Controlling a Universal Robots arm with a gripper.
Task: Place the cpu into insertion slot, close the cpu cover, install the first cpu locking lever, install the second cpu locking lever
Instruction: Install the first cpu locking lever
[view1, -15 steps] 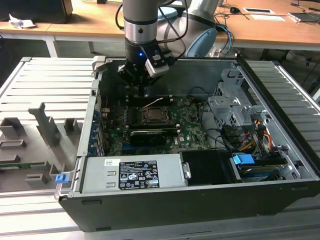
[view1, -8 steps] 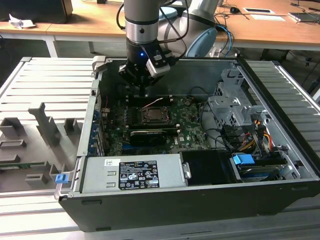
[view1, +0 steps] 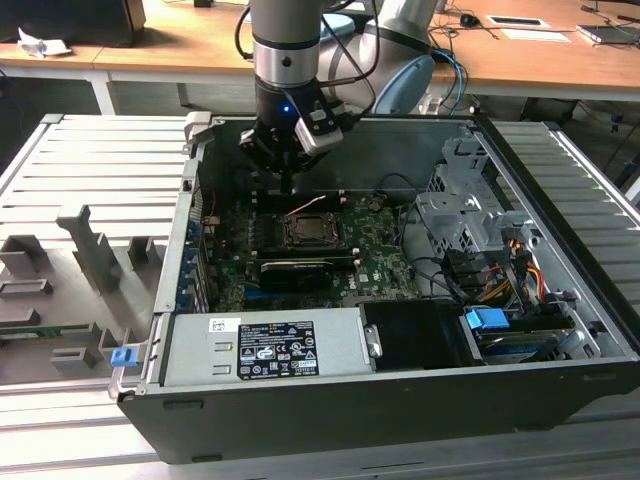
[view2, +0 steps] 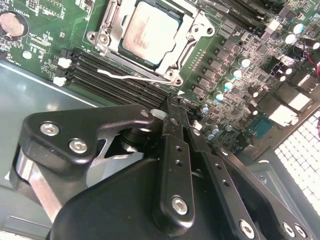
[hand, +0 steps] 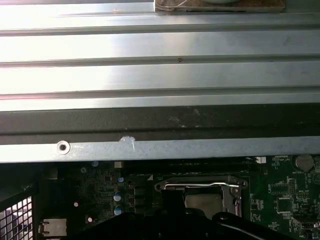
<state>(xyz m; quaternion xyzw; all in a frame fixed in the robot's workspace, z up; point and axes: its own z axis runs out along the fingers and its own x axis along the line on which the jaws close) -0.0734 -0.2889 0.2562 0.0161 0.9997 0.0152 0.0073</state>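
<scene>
Cpu work here sits inside an open computer case (view1: 560, 400) whose dark walls hem the green circuit board (view1: 375, 255) on every side, with a drive cage (view1: 465, 215) and loose cables crowding the exterior view's right. Over the board's far edge hangs the end effector (view1: 288, 180), close to the case's back wall, with open air between its tips and the board. In the second wrist view its black fingers (view2: 175, 150) lie pressed together, gripping nothing. Just beyond those tips lies the insertion slot (view2: 150, 37), and the cpu (view2: 150, 31), a pale silvery-grey square, rests flat in it. The cpu cover (view2: 112, 27) frames the chip, its cut-out leaving the plate bare. A thin locking lever (view2: 135, 76) runs along the socket's near edge, between socket and fingers.
</scene>
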